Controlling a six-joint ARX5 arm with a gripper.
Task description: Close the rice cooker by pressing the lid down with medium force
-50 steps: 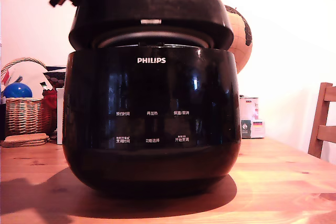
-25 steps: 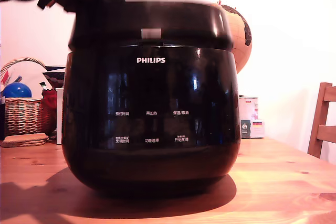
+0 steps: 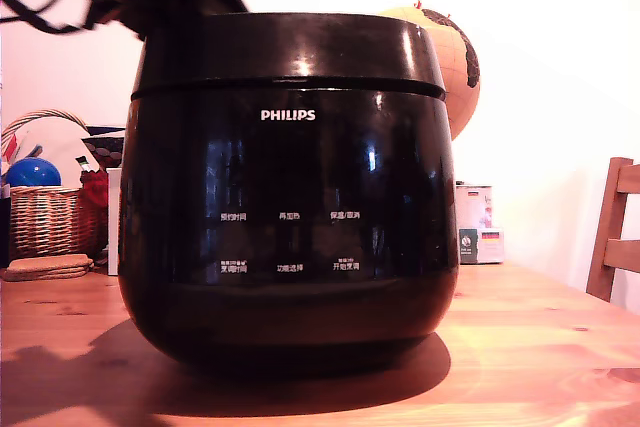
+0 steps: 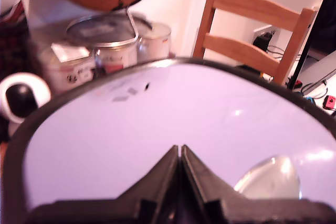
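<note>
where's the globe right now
In the exterior view the orange globe sits behind the rice cooker, peeking past the lid at that view's upper right, above the tins.

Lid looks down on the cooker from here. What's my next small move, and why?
Probably keep pressing the claw down on the lid. The exterior view shows the lid nearly seated on the rice cooker with a small gap left. The wrist view shows the shut claw tips on the lid's glossy top, and pressing further seems necessary.
</note>
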